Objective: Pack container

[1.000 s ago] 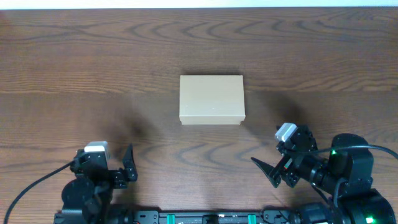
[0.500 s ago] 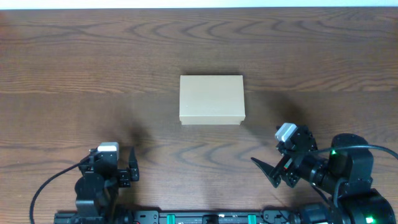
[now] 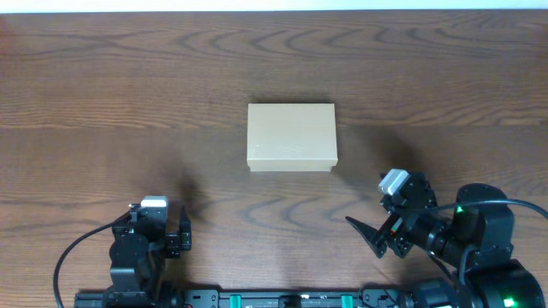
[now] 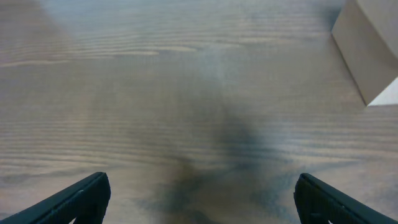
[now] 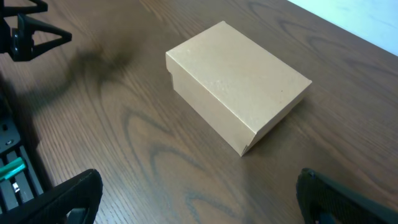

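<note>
Dark woodgrain table bears a closed rectangular cardboard container.

The left arm and the bulkier right arm are matt black, with a small white block just behind the left claw and a second white block behind the right claw. Thin black cables trail off behind both claws. A green light glows on the right arm, and the fingers are black tapering wedges.
</note>
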You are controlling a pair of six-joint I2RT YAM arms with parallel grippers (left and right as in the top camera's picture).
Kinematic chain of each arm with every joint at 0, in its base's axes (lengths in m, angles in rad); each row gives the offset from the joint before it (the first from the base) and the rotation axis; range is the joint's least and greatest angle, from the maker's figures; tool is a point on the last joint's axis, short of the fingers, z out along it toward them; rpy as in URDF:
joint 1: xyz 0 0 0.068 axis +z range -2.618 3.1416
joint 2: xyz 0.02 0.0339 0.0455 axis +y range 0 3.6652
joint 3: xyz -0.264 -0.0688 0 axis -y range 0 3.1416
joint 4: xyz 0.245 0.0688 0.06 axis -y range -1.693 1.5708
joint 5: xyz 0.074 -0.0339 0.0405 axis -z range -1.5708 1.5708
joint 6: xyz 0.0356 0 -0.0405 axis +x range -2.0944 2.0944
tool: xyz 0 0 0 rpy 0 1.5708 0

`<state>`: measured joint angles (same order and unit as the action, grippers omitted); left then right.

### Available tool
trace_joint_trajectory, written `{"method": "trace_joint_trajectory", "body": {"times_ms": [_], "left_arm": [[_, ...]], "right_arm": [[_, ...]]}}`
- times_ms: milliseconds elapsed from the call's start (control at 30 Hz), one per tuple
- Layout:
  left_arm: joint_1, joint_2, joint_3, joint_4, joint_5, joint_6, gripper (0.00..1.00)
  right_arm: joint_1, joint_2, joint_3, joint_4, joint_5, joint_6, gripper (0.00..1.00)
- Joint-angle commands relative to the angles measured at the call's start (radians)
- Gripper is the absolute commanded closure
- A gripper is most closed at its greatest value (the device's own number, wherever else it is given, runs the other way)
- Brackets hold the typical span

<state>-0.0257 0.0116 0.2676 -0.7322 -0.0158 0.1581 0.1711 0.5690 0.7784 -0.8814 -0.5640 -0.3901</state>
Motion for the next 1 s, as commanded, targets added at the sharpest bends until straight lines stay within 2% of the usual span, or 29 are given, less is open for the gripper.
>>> {"method": "trace_joint_trajectory", "body": {"times_ms": [0, 233, 567, 967], "left_arm": [[0.007, -0.008, -0.008, 0.004, -0.019, 0.011, 0.05], [0.007, -0.008, -0.025, 0.004, -0.021, 0.008, 0.05], [0.008, -0.008, -0.076, 0.008, -0.126, -0.216, 0.04], [0.008, -0.008, -0.106, 0.027, -0.091, -0.218, 0.05]], "right_arm": [[-0.009, 0.000, -0.003, -0.001, -0.001, 0.015, 0.01], [-0.009, 0.000, -0.003, -0.001, 0.000, 0.016, 0.01], [-0.009, 0.000, -0.003, -0.001, -0.001, 0.016, 0.01], [-0.009, 0.000, -0.003, -0.001, -0.001, 0.016, 0.01]]}}
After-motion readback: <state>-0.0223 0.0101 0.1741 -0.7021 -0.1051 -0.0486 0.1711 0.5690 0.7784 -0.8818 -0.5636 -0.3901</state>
